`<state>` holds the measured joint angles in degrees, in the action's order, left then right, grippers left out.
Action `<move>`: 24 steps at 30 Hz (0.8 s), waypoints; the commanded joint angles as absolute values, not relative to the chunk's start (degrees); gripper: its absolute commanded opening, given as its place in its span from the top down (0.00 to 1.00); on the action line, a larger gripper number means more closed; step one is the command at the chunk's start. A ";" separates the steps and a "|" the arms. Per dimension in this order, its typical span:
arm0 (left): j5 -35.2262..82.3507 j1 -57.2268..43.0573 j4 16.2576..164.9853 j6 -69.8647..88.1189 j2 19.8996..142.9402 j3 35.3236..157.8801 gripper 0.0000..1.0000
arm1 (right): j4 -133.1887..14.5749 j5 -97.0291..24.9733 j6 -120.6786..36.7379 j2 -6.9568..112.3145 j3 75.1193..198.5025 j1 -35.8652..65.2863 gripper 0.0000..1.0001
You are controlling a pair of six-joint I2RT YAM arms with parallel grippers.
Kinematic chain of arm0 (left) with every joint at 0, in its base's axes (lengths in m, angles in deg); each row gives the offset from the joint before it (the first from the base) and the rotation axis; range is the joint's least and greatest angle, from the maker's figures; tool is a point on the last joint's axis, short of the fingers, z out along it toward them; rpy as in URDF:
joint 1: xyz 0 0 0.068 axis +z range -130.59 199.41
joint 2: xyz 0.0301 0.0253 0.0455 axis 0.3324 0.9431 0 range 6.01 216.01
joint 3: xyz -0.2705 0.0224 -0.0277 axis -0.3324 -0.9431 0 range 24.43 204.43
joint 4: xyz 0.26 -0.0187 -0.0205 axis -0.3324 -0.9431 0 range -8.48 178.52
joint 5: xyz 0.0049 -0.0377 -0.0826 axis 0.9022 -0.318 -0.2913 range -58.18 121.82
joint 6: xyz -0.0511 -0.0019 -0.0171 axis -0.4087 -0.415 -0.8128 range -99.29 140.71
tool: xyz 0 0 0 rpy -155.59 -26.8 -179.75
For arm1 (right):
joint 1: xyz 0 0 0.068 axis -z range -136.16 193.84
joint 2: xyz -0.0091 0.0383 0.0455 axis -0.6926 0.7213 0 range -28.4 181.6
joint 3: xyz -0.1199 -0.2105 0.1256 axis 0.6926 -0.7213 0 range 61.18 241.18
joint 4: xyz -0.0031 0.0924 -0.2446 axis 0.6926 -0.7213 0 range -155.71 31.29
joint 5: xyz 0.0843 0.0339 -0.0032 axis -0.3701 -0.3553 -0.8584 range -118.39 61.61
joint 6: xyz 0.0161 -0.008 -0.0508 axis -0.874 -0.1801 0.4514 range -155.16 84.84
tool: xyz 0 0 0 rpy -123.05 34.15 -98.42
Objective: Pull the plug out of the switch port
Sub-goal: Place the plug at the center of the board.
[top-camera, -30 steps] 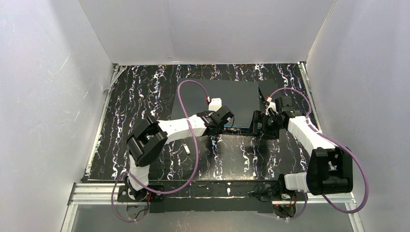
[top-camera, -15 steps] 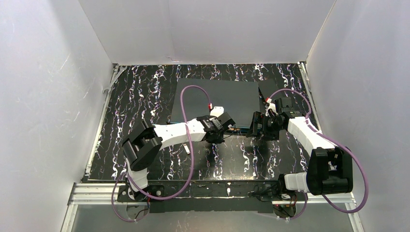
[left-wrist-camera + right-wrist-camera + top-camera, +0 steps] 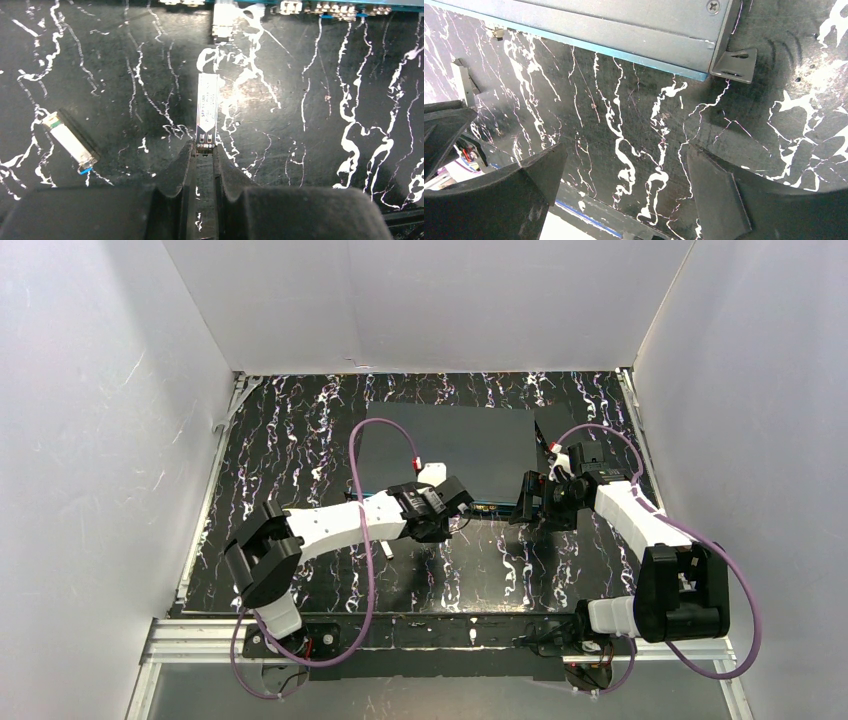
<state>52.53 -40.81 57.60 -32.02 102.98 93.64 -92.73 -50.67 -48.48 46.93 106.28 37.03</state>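
Note:
The switch is a flat dark grey box at the back middle, its teal-blue port edge facing me. My left gripper is shut on the near end of a silver plug. The plug lies lengthwise, clear of the port edge, pointing at it. In the top view the left gripper sits just in front of the switch. A second silver piece sticks out of the port edge straight ahead. My right gripper is open and empty near the switch's right front corner.
Another silver plug lies loose on the black marbled table to the left, also seen in the top view. A metal mounting bracket juts from the switch's corner. White walls enclose the table on three sides.
My left gripper has drawn back from the switch edge toward me and to the left, with the plug in it. The right arm has stayed in place.

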 commanded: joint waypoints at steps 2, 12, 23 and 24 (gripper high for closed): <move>57.65 -41.05 50.99 -37.81 100.12 93.10 1.00 | -91.06 -51.43 -48.25 47.58 105.74 37.25 0.01; 57.94 -39.21 42.95 -45.21 103.99 94.94 1.00 | -91.06 -51.48 -48.26 47.45 105.47 37.25 0.01; 53.35 -36.40 43.05 -44.79 107.13 95.45 1.00 | -91.32 -51.38 -48.25 47.52 105.56 37.25 0.01; 52.95 -36.17 43.18 -44.75 107.30 95.45 1.00 | -91.32 -51.39 -48.25 47.55 105.56 37.25 0.01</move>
